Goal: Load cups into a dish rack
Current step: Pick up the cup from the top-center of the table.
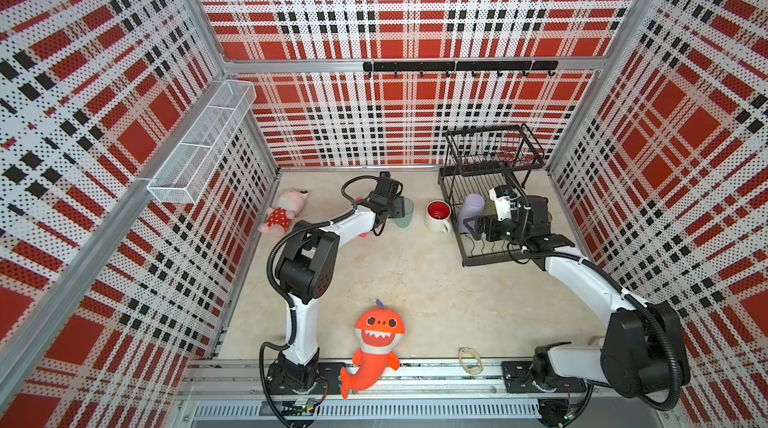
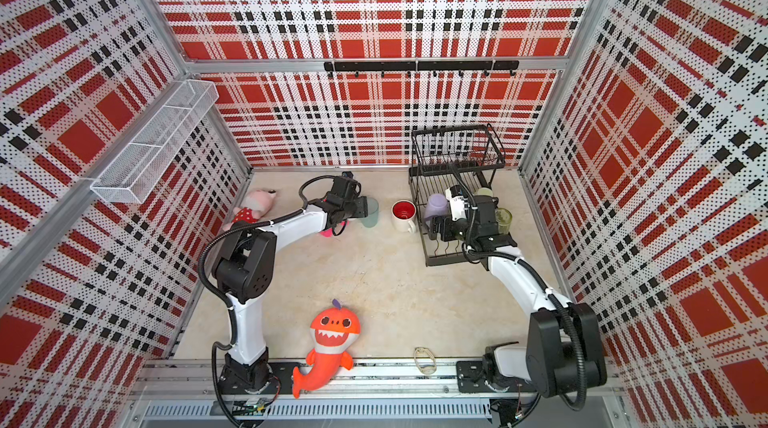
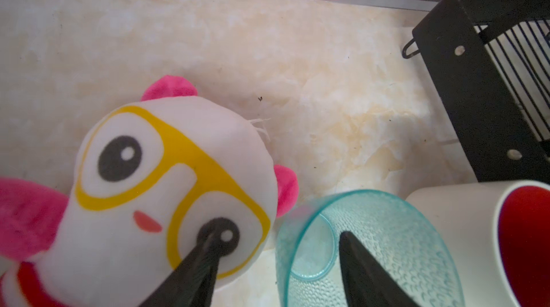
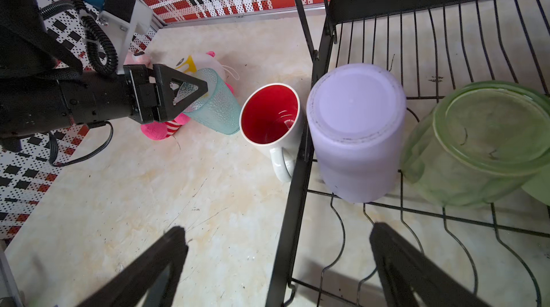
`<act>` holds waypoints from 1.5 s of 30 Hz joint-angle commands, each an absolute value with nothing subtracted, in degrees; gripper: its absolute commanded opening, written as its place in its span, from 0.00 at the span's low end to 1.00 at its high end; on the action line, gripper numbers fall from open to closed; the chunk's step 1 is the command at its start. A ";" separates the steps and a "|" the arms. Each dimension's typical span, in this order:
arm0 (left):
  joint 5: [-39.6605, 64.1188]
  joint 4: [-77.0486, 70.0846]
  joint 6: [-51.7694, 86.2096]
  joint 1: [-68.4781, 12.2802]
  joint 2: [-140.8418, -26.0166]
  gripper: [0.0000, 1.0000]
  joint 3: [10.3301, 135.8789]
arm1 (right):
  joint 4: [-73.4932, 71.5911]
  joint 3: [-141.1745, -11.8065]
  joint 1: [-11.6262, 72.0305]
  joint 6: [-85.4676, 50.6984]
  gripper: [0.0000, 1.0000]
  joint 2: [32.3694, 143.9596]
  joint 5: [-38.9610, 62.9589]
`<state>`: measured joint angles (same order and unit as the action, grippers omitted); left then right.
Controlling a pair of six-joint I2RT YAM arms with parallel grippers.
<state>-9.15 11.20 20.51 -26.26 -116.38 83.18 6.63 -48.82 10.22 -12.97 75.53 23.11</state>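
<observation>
A teal cup (image 1: 405, 214) (image 3: 372, 246) stands on the table left of a white red-lined mug (image 1: 438, 214) (image 4: 270, 121). My left gripper (image 3: 282, 232) (image 4: 196, 88) is open astride the teal cup's wall, with one finger inside the cup and the other outside over a plush. In the black dish rack (image 1: 465, 247) (image 4: 297, 201), a lavender cup (image 4: 357, 132) and a translucent green tumbler (image 4: 482, 147) sit upside down on the lower tier. My right gripper (image 4: 278, 229) (image 1: 478, 227) hangs open over the rack's front left edge with nothing between its fingers.
A white plush with yellow glasses (image 3: 166, 186) lies against the teal cup. A pink plush (image 1: 284, 210) lies at the left wall and an orange shark plush (image 1: 376, 343) at the front rail. A white mesh basket (image 1: 203, 143) hangs on the left wall.
</observation>
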 commanded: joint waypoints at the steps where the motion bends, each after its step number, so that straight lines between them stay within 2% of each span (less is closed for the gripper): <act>1: -7.89 11.69 20.39 -25.85 -118.17 0.60 85.58 | 7.29 -50.45 9.93 -12.04 1.00 74.53 22.83; 10: -7.47 12.39 19.73 -25.75 -118.28 0.28 86.57 | 7.91 -50.27 9.92 -11.52 1.00 74.00 21.82; 23: -6.99 12.92 18.82 -25.74 -115.68 0.24 85.53 | 7.91 -50.19 9.93 -11.51 1.00 73.92 21.31; 26: -6.07 12.74 18.90 -25.88 -115.49 0.14 85.08 | 8.03 -50.10 9.93 -11.51 1.00 73.78 21.18; 36: -5.34 12.74 18.90 -26.19 -113.18 0.00 84.02 | 8.26 -49.92 9.89 -11.71 1.00 73.08 20.71; 45: -2.11 12.74 18.69 -26.59 -106.58 0.00 82.54 | 4.32 -48.90 7.32 -16.98 1.00 69.70 24.80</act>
<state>-4.23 13.34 19.16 -26.26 -111.09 83.11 7.11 -48.88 8.71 -15.03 72.14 22.41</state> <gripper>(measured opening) 0.083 0.999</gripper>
